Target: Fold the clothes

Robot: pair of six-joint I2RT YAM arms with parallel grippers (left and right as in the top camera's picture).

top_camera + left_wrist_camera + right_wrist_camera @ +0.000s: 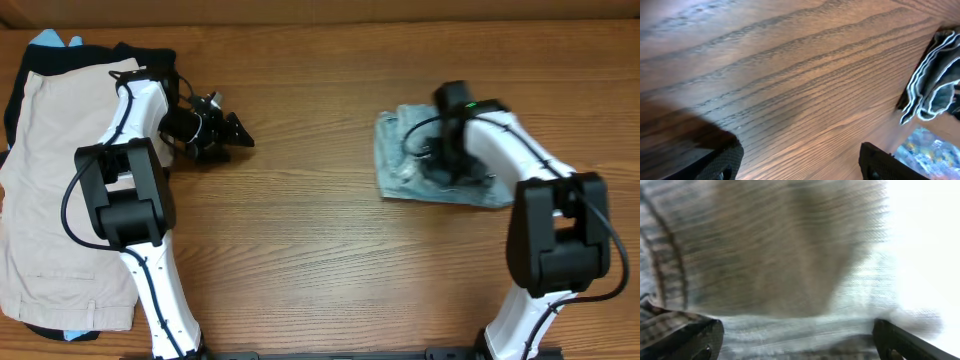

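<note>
The light-blue denim shorts [395,150] lie folded into a small bundle on the wooden table, right of centre. My right gripper [441,170] is down on top of the bundle. In the right wrist view its fingers [797,335] are spread wide, and blurred pale denim [790,255] fills the frame, so the jaws are open on the fabric. My left gripper [235,132] hovers left of centre and points right, toward the shorts. Its fingers [800,160] are wide apart, with only bare wood between them.
A large beige garment [50,180] lies at the table's left edge over a black garment [100,55] and a bit of light-blue cloth [48,40]. A folded bluish cloth with pale edges [932,85] shows in the left wrist view; which garment it is, I cannot tell.
</note>
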